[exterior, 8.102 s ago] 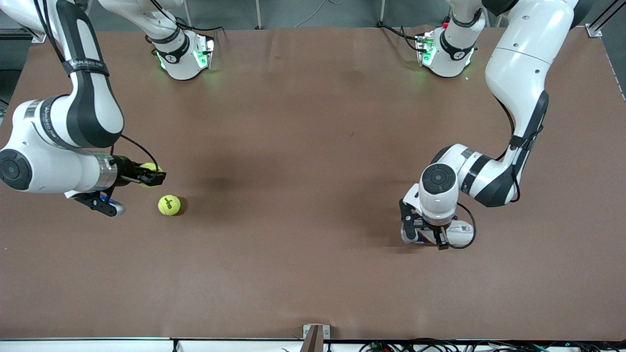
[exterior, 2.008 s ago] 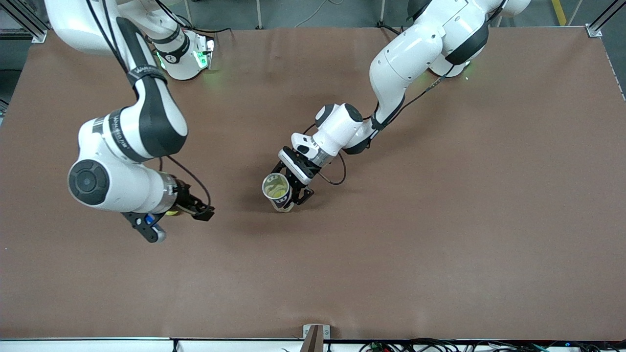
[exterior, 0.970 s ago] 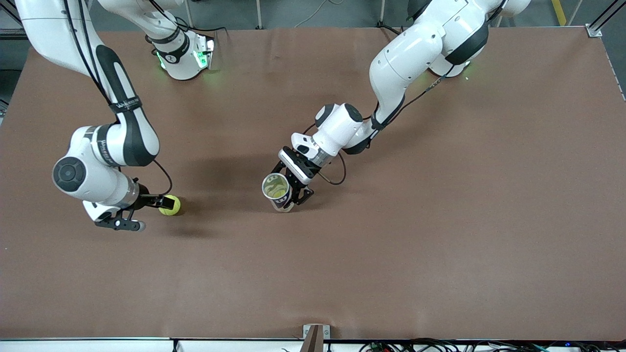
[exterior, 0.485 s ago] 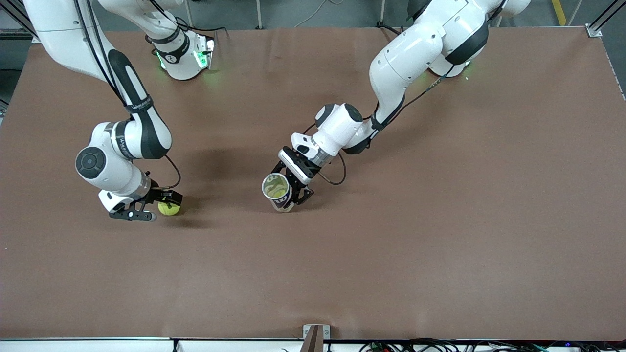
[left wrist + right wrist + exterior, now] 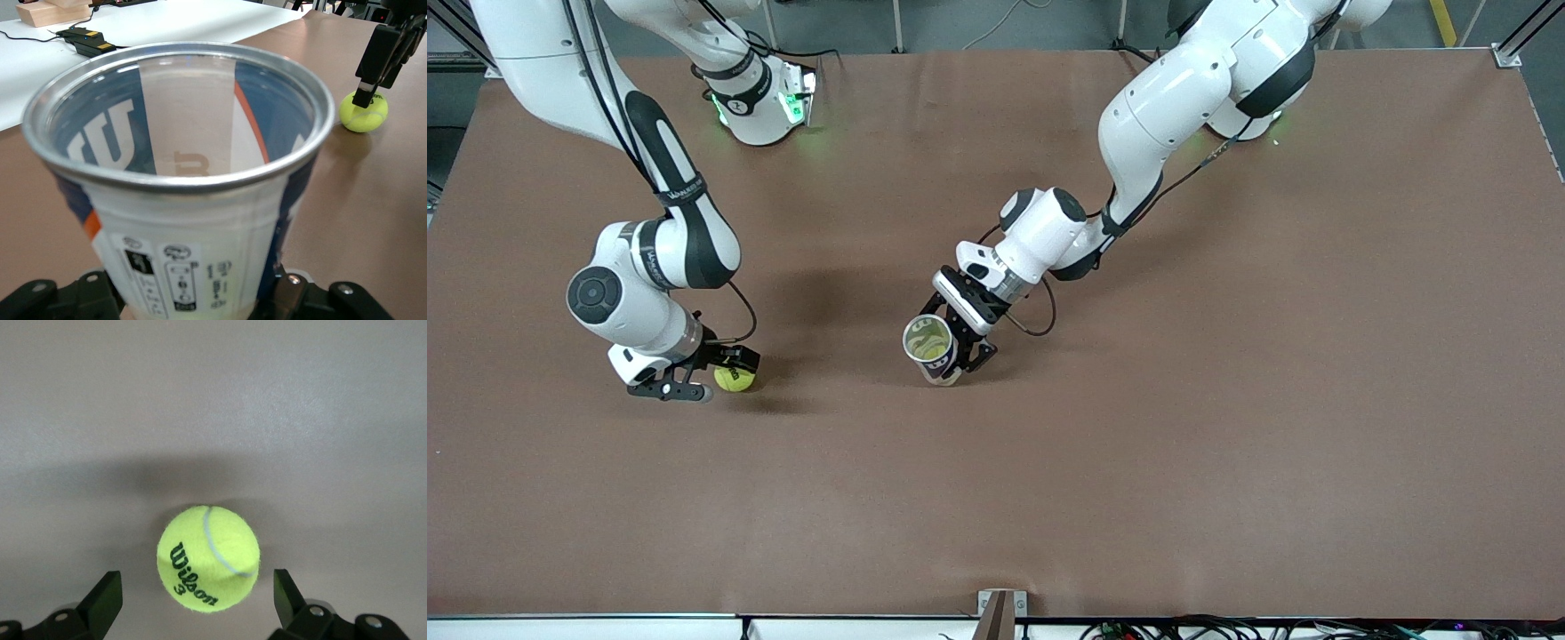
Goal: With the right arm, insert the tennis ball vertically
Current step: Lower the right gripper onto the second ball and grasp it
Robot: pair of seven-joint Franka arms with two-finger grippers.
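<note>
A: Front view: the right end effector [image 5: 725, 366] was still above the worktop [image 5: 1138, 498], jaws spread, with the tennis ball [image 5: 735, 380] below its fingers and resting on the worktop. No squeeze on it.

B: And the left?

A: The left end effector [image 5: 959, 354] was clamped on the can [image 5: 929, 342], mouth up and tilted a bit toward the camera. Something yellow showed inside, possibly another ball, I couldn't tell. The can sat well apart from the right end effector, toward the left arm's end. The left arm was waiting.

B: Left wrist view?

A: The can's [image 5: 180, 200] open metal rim filled it, and the black fingers [image 5: 313, 297] hugged its base. The ball [image 5: 363, 112] was off in the distance with the right end effector's finger [image 5: 379, 63] directly above it.

B: Right wrist view?

A: The ball [image 5: 208, 558] was centred between the two fingertips [image 5: 103, 600], a clear gap on each side.

B: Handling?

A: My read: light, felt-covered, so good friction. It's springy, so it gives a little under the pads, not fragile. It's round, so it'll roll or squirt out if pinched off-centre. Close across the widest part, moderate force. The can mouth looks only slightly wider than the ball, so line up straight over it.
</note>
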